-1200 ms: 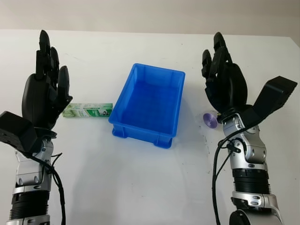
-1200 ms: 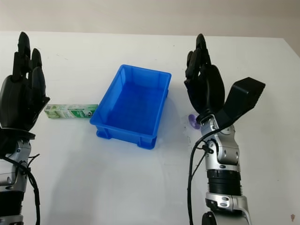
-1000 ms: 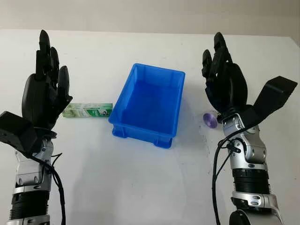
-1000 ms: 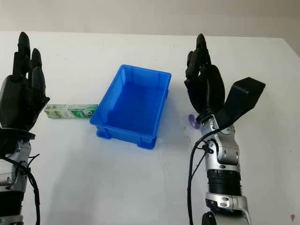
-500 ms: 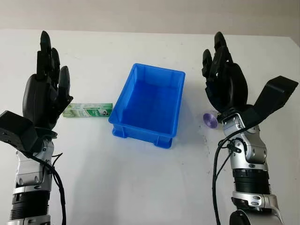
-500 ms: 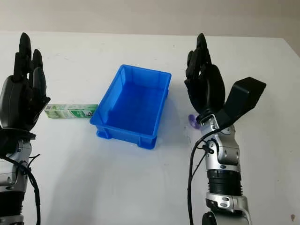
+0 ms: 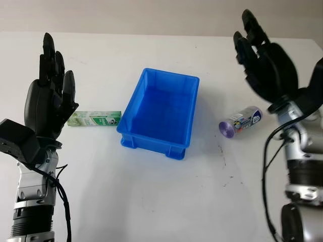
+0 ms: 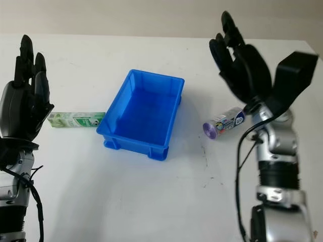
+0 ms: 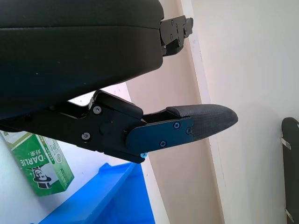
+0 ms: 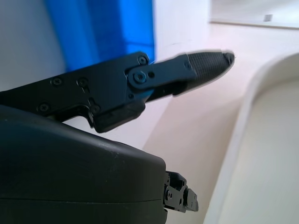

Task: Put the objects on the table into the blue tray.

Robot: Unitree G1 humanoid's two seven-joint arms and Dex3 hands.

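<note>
From the head camera, the black right hand (image 7: 267,65) has moved away toward the right edge of the white table (image 7: 151,201) since a moment ago, so the whole purple-capped little bottle (image 7: 240,121) now shows lying on its side beside the open blue plastic tray (image 7: 160,112). This hand is open, fingers up, holding nothing. The black left hand (image 7: 49,98) has stayed up near the left edge, open and holding nothing, just beside the green and white flat box (image 7: 94,118), which lies touching the tray's left side. In the left wrist view, one black fingertip (image 9: 205,120) points at a pale wall above the green box (image 9: 42,161) and a tray corner (image 9: 110,196); in the right wrist view, a finger (image 10: 196,67) sticks out past the blue tray (image 10: 107,32).
</note>
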